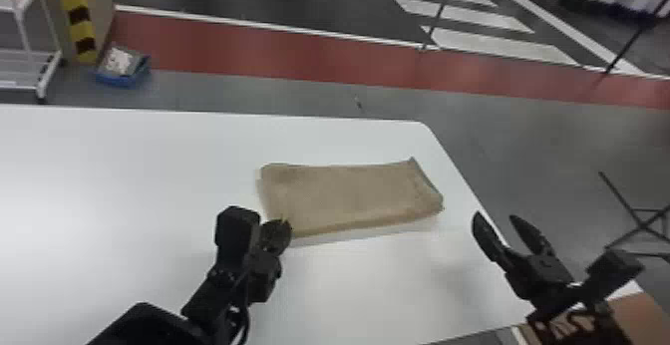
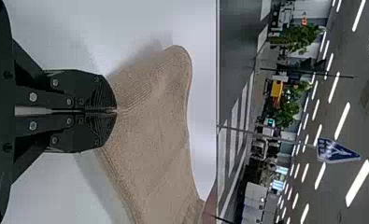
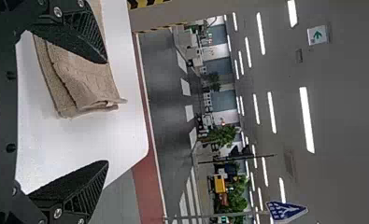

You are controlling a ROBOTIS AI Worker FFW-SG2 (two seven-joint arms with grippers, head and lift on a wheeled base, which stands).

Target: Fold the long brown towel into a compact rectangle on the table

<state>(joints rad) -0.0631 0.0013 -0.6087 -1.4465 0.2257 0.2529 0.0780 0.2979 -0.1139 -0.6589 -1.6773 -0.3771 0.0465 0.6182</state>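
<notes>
The brown towel (image 1: 349,194) lies folded as a wide, layered rectangle near the table's right end. At its near left corner is my left gripper (image 1: 281,224). In the left wrist view the left gripper (image 2: 117,111) is shut on the edge of the towel (image 2: 154,126), which rises slightly to the fingertips. My right gripper (image 1: 498,219) stands open off the towel's right end, by the table's right edge. The right wrist view has the right gripper (image 3: 107,112) with fingers wide apart and nothing between the tips, and the towel's layered end (image 3: 84,88) beside one finger.
The white table (image 1: 124,169) extends far to the left; its right edge slants close by the right gripper. A brown box (image 1: 640,319) is at the lower right corner. On the floor beyond are a blue bin (image 1: 122,77) and a white rack (image 1: 30,60).
</notes>
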